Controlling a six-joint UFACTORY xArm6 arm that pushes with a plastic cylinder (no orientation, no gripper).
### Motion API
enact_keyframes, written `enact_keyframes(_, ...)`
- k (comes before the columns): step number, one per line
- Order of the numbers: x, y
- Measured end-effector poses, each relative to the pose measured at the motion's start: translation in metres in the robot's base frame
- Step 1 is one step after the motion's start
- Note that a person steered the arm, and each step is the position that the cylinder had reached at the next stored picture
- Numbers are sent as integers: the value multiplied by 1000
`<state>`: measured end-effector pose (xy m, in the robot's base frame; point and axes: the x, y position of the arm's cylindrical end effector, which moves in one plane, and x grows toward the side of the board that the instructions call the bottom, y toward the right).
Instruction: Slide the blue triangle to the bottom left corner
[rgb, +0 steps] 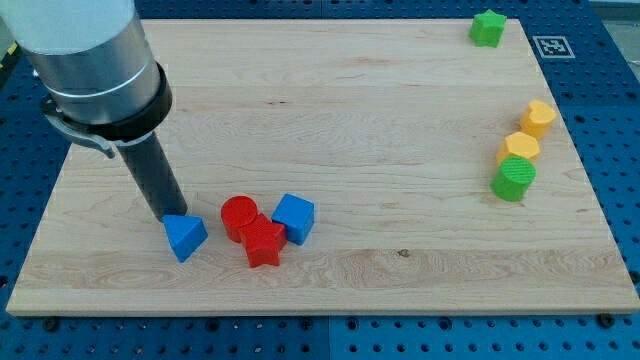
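The blue triangle (186, 237) lies on the wooden board (330, 110) at the view's lower left. My tip (170, 216) sits right at the triangle's upper left edge, touching or nearly touching it. The dark rod rises from there up to the grey arm at the view's top left. To the triangle's right, a red cylinder (238, 216), a red star-shaped block (263, 242) and a blue cube (294, 218) stand close together.
A green block (488, 27) sits at the board's top right. Two yellow blocks (538, 117) (520, 148) and a green cylinder (514, 178) cluster at the right edge. The board's bottom left corner (30, 300) lies left and below the triangle.
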<state>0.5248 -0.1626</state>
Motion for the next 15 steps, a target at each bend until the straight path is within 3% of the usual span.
enact_keyframes(7, 43, 62)
enact_keyframes(8, 32, 62)
enact_keyframes(15, 61, -24)
